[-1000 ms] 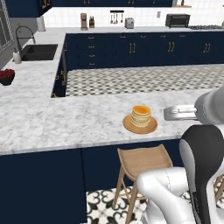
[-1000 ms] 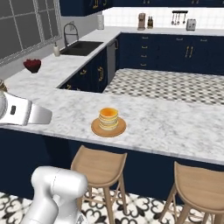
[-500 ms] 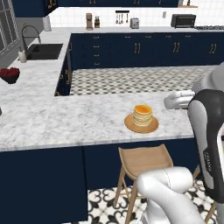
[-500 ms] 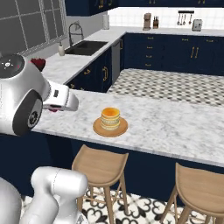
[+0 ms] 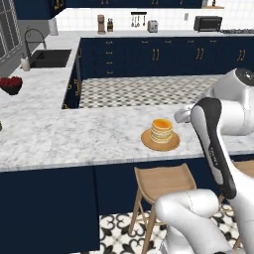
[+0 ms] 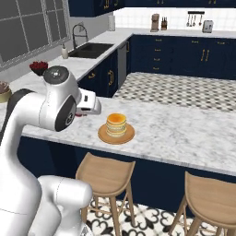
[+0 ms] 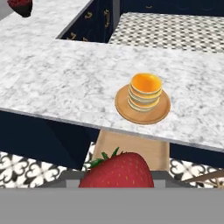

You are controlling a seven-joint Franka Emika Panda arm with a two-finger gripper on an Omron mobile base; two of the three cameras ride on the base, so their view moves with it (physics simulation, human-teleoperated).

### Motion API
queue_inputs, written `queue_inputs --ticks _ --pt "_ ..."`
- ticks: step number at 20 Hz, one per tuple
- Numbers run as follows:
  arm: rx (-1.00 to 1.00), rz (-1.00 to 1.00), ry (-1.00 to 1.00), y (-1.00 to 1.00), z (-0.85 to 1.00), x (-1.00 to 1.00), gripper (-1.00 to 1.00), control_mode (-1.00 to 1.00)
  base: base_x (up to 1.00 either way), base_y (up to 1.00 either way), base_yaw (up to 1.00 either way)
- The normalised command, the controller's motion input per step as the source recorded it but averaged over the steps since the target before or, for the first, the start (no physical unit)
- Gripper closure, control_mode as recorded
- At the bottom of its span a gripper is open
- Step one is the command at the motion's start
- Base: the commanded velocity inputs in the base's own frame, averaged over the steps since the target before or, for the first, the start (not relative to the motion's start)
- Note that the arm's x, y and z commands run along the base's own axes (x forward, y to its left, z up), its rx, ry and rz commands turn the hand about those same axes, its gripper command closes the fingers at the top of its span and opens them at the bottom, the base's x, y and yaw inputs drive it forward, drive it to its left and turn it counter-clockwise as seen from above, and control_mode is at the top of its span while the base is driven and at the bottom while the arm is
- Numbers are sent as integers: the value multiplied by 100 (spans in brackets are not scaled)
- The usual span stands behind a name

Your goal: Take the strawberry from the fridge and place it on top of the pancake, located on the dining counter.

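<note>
The dining desk [image 7: 65, 78] stretches ahead of and below our claw [image 7: 116, 180], its marble top running wide to either side, with a wooden stool [image 7: 131, 151] tucked under its near edge just beneath the claw. Ahead of the claw and a little to its right, near the desk's front edge, sits the pancake [image 7: 145, 91], a short golden stack on a flat round plate [image 7: 124, 107]. Far off beyond the claw's left, a dark bowl of red fruit [image 7: 19, 5] rests on the side counter.

Smallest of all is the strawberry [image 7: 117, 170], pinched in our claw, its green leaves pointing toward the desk; the jaws stand partly closed around it. From the right base view the claw [image 6: 82, 113] hangs just beside the stack, not yet over it.

We judge the berry light, soft and easily bruised, a little slick on the skin, so a gentle hold across its widest part suits it. We'd release it low over the stack's middle, as it is rounded and may roll off.
</note>
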Motion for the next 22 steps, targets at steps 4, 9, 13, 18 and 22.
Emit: queue_inputs --ticks 4,9,13,18,22 --pt "-6 -16 15 -2 -45 90 100 -100 0 0 0" --pt "-1 -14 11 -4 -21 98 100 -100 0 0 0" --pt "0 -7 9 -19 -14 96 100 -100 0 0 0" --pt "0 -1 2 -29 -20 74 100 -100 0 0 0" --pt "3 0 0 -15 -26 60 100 -100 0 0 0"
